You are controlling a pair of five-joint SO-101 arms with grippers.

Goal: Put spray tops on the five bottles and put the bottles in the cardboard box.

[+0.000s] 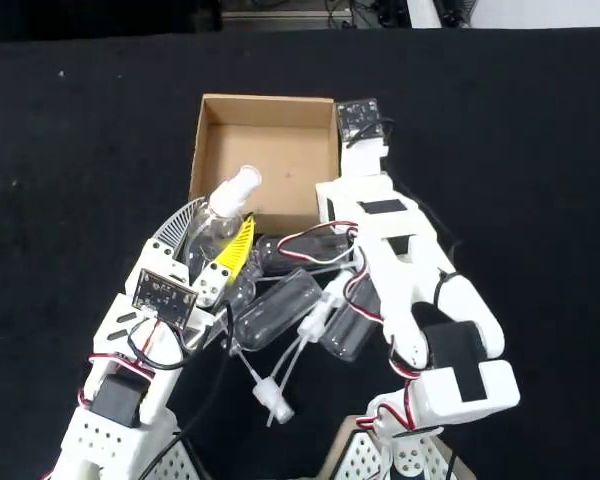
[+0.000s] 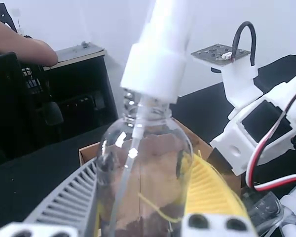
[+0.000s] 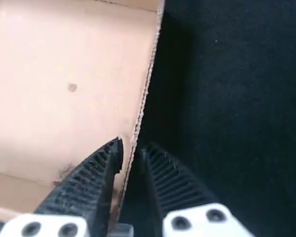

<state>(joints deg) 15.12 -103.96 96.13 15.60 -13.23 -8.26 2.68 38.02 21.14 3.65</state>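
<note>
Black tabletop (image 1: pixel 80 150), two arms, cardboard box (image 1: pixel 265 100) at the far middle.

Left claw (image 1: pixel 220 225): clenched on a clear bottle (image 1: pixel 217 228), grey finger on one side of the body, yellow finger on the other. In the left wrist view the bottle (image 2: pixel 143 173) stands between both fingers, and its white spray top (image 2: pixel 158 64) is seated on the neck with the dip tube running down inside. In the high view the bottle is tilted, and the spray top (image 1: pixel 242 186) points over the near wall of the box, above the box floor.

Right claw (image 3: pixel 130 148): fingers straddle the right-hand wall of the box, one inside and one outside, pinched close on the cardboard edge. Box floor (image 3: pixel 64 74) is bare cardboard on the inner side; black tabletop (image 3: pixel 237 98) lies on the outer side.

Between the two arms, near side of the box: more bottles (image 1: pixel 275 312) lie on their sides on the tabletop, close together, some touching. Loose spray tops (image 1: pixel 277 400) with long dip tubes lie just beside them, nearer the arm bases.
</note>
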